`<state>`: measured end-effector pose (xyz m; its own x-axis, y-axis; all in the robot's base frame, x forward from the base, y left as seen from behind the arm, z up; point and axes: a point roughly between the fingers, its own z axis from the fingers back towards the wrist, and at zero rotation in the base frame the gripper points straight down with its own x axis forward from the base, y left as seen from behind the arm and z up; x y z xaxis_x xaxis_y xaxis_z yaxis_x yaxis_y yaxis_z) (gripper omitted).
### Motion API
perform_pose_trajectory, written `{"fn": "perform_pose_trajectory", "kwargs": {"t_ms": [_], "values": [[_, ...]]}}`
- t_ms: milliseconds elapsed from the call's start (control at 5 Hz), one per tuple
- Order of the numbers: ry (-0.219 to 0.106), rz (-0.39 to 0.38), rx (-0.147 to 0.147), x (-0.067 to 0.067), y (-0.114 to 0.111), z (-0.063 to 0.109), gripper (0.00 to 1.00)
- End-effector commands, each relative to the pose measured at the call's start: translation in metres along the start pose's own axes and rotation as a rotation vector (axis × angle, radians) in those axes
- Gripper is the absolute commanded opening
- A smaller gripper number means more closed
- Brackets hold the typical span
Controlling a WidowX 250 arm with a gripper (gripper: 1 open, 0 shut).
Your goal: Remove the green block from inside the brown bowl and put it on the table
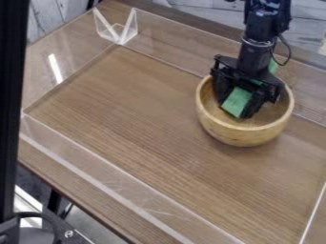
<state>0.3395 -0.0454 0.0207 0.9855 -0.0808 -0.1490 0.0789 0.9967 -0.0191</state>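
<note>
The brown bowl (pixel 242 122) sits at the right side of the table (pixel 140 124). Inside it lies the green block (pixel 237 102), with only a short bright green stretch showing between the black fingers. My gripper (pixel 242 95) reaches straight down into the bowl, and its jaws are shut on the green block. The rest of the block is hidden behind the fingers and the bowl's rim.
Clear acrylic walls (pixel 76 162) edge the tabletop. A small clear acrylic corner piece (pixel 114 27) stands at the back left. A black post (pixel 10 124) runs down the left of the view.
</note>
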Motion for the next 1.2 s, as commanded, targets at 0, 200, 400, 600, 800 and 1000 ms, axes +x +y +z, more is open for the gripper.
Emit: {"fn": "perform_pose_trajectory", "kwargs": {"t_ms": [0, 200, 400, 600, 800, 1000], "values": [[0.001, -0.005, -0.011, -0.003, -0.001, -0.004, 0.00], [-0.027, -0.008, -0.018, -0.006, -0.001, 0.009, 0.00], [-0.057, -0.013, -0.026, -0.009, 0.000, 0.023, 0.00], [-0.103, -0.017, -0.033, -0.013, 0.000, 0.044, 0.00], [-0.188, -0.011, -0.034, -0.023, 0.004, 0.082, 0.00], [-0.239, 0.041, -0.033, -0.039, 0.027, 0.107, 0.00]]}}
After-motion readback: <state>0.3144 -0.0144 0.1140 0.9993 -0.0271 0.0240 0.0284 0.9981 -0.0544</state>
